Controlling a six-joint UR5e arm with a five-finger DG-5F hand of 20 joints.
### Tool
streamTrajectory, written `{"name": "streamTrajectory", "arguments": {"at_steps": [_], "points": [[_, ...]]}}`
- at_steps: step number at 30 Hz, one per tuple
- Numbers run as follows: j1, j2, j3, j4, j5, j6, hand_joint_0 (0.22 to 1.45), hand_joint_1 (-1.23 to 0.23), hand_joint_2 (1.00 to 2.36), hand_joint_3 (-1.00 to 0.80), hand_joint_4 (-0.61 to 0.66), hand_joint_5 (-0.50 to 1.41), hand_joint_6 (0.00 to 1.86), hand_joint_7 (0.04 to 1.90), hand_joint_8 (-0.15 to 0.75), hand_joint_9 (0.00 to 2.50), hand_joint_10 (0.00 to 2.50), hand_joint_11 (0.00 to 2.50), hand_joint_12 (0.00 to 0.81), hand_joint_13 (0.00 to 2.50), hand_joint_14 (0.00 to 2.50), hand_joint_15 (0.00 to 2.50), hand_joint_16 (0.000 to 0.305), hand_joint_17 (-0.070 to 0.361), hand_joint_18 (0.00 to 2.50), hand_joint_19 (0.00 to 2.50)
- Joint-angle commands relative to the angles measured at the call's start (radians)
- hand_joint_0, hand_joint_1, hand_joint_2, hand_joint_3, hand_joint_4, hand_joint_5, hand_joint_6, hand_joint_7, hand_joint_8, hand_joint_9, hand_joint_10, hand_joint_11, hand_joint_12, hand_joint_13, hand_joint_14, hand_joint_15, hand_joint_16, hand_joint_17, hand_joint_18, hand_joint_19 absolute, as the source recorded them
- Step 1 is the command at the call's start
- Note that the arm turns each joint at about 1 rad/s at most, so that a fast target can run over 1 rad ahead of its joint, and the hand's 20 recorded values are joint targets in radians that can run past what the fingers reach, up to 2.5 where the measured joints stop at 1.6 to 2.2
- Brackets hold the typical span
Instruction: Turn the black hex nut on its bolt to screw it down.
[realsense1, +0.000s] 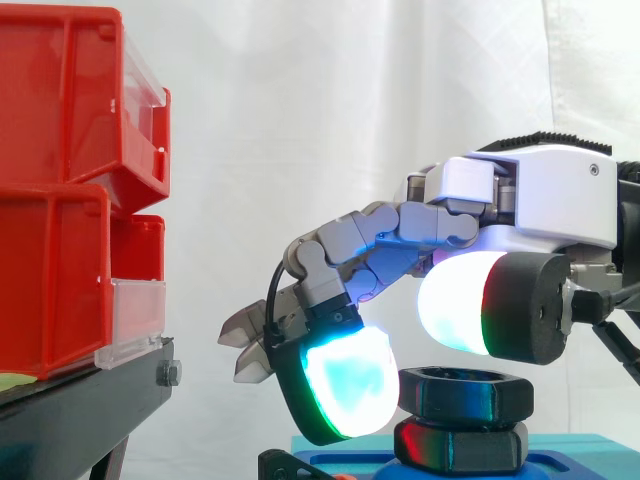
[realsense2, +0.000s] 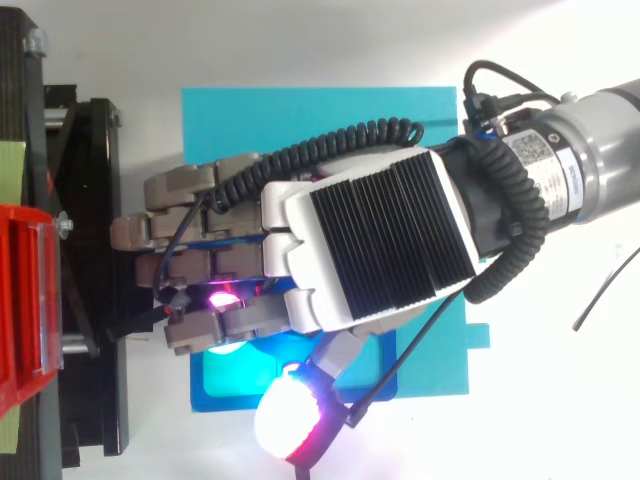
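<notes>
Down low in the side view sits the nut (realsense1: 465, 395): black, glossy and six-sided, its flat faces catching the light. It is stacked right on top of a second black hex piece (realsense1: 460, 447) of much the same width, and that lower one shows red and green glints. Both rise from a blue base (realsense1: 570, 452), which from above spreads out as a flat blue sheet (realsense2: 300, 110) on the white table (realsense2: 560, 420).

Over to the hand (realsense1: 540, 200). It comes in from the right, bent down over the nut, with its glow close to the nut's left side and above it. It does not have a grip on the nut. From the top the hand's black ribbed back (realsense2: 370, 235) covers the spot where the nut stands.

As for writing, a white label (realsense2: 530, 150) sits on the wrist, with print too small to read. Yellow-green tags (realsense2: 8, 165) show at the left edge, and nothing on them is legible.

Further left, red bins (realsense1: 60, 100) with clear fronts are stacked on a black stand (realsense1: 80, 400), well apart from the nut. A white curtain (realsense1: 350, 100) hangs behind it all.
</notes>
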Motion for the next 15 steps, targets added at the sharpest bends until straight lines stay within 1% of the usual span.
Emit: {"name": "streamTrajectory", "arguments": {"at_steps": [1, 9, 12, 15], "points": [[-0.013, 0.0, 0.0, -0.001, -0.019, -0.006, 0.5, -0.19, 1.0, -0.5, 0.11, 0.01, 0.51, 1.59, 0.253, 0.74, 0.0, 0.12, 0.313, 0.53, 0.0, 0.05, 0.048, 0.108, 0.46, 0.34], [-0.028, 0.0, 0.0, -0.012, -0.042, -0.007, 0.5, -0.2, 1.0, -0.5, 0.12, 0.01, 0.51, 1.64, 0.251, 0.75, 0.0, 0.12, 0.312, 0.53, 0.0, 0.05, 0.048, 0.108, 0.46, 0.34], [-0.037, 0.0, 0.0, -0.012, -0.056, -0.007, 0.5, -0.2, 1.0, -0.5, 0.12, 0.01, 0.51, 1.64, 0.252, 0.75, 0.0, 0.11, 0.312, 0.54, 0.0, 0.05, 0.048, 0.107, 0.46, 0.34], [-0.053, 0.0, 0.0, -0.01, -0.076, -0.009, 0.5, -0.2, 1.0, -0.5, 0.12, 0.01, 0.51, 1.64, 0.254, 0.76, 0.0, 0.12, 0.313, 0.54, 0.0, 0.06, 0.048, 0.107, 0.46, 0.34]]}}
